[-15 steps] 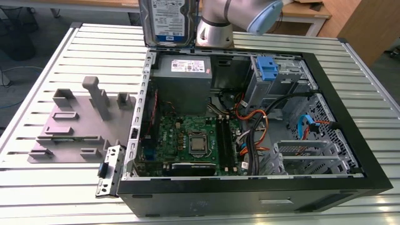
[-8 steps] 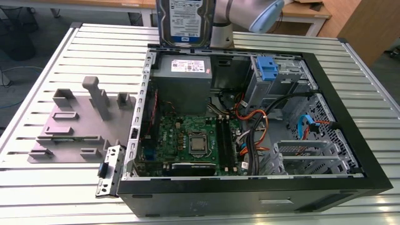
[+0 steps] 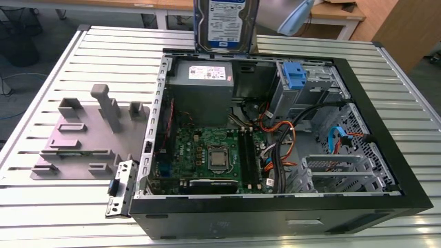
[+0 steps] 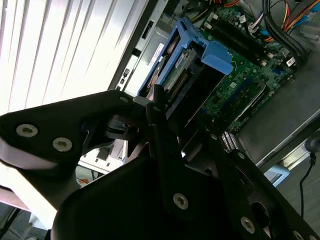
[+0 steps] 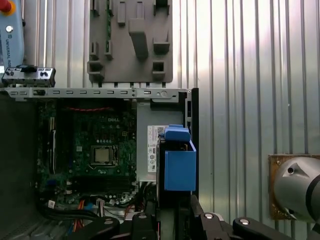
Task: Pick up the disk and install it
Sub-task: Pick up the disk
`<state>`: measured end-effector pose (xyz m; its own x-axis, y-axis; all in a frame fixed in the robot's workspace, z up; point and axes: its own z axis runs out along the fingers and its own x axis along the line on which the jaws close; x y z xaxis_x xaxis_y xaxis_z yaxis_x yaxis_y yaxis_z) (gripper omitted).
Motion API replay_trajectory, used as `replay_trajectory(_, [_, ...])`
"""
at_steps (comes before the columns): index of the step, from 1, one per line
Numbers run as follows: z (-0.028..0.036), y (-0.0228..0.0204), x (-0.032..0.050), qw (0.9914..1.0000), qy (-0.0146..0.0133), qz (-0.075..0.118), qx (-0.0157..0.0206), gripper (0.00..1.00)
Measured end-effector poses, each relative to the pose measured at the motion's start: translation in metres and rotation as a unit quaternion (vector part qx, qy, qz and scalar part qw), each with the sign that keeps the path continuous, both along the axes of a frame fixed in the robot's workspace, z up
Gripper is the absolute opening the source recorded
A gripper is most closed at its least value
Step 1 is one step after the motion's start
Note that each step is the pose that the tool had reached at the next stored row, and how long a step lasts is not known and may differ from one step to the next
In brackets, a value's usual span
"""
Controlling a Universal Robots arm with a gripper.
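The disk [image 3: 226, 23], silver with a white-and-blue label, hangs upright in the air above the far edge of the open computer case [image 3: 276, 206]. In both wrist views its blue carrier [image 5: 179, 167] sticks out straight ahead of my gripper [image 5: 172, 214], whose black fingers [image 4: 161, 122] are shut on its near end. In the second wrist view the disk [image 4: 175, 70] is seen edge-on over the case's rim and the green motherboard [image 4: 240, 70].
Inside the case are a grey power supply with a white sticker [image 3: 203, 77], a drive cage holding a bare blue bracket [image 3: 294, 76], the motherboard [image 3: 214, 155] and orange and black cables [image 3: 282, 129]. A grey fixture plate [image 3: 82, 139] lies on the slatted table at the exterior view's left.
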<state>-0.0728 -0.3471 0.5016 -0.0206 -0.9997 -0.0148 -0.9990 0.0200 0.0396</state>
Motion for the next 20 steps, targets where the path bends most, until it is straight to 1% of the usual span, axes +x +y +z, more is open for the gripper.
replay_trajectory(10, [-0.0005,-0.0002,0.0458,1.00000,0.0001,0.000,-0.0001,0.35])
replay_trajectory(12, [-0.0008,-0.0004,0.0539,1.00000,0.0001,0.000,0.0000,0.35])
replay_trajectory(14, [-0.0008,-0.0005,0.0568,1.00000,0.0001,0.000,0.0000,0.35])
replay_trajectory(18, [-0.0008,-0.0005,0.0569,1.00000,0.0001,0.000,0.0000,0.35])
replay_trajectory(20, [-0.0008,-0.0018,0.0570,1.00000,0.0001,0.000,-0.0001,0.35])
